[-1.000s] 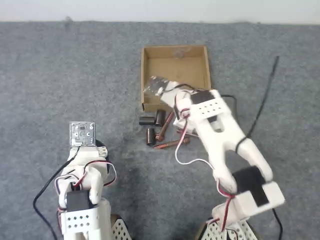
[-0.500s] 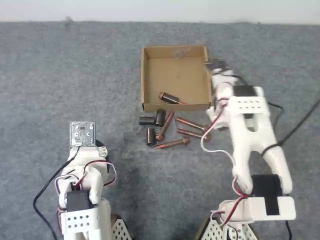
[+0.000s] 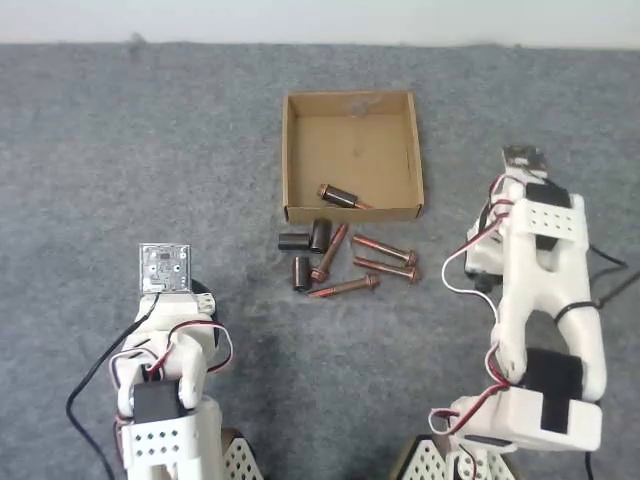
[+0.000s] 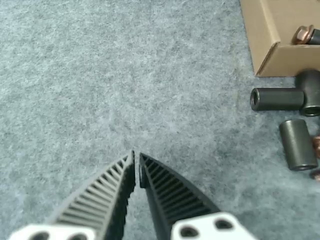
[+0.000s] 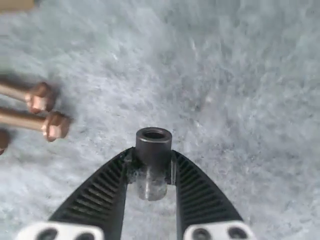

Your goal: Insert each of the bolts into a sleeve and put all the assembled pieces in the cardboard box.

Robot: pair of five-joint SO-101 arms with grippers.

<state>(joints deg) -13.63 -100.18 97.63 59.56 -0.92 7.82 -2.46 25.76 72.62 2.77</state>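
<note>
**Right gripper clamps a sleeve, left gripper closed over the carpet**

Nearest the arm bases, the left gripper (image 4: 136,157) hangs over the grey carpet (image 3: 120,150), its ribbed black jaws drawn together to a thin slit with nothing between them. The right gripper (image 5: 153,156) is off to the right of the pile, and its jaws are clamped on a short black metal sleeve (image 5: 153,142) with its open bore facing up toward the wrist camera.

Farther out lie four loose copper-coloured hex-head bolts (image 3: 343,287) and three more black sleeves (image 3: 300,272), just in front of the box.

Beyond them sits the shallow square cardboard box (image 3: 290,150). One assembled bolt-and-sleeve piece (image 3: 338,195) lies inside, by the front wall.
</note>
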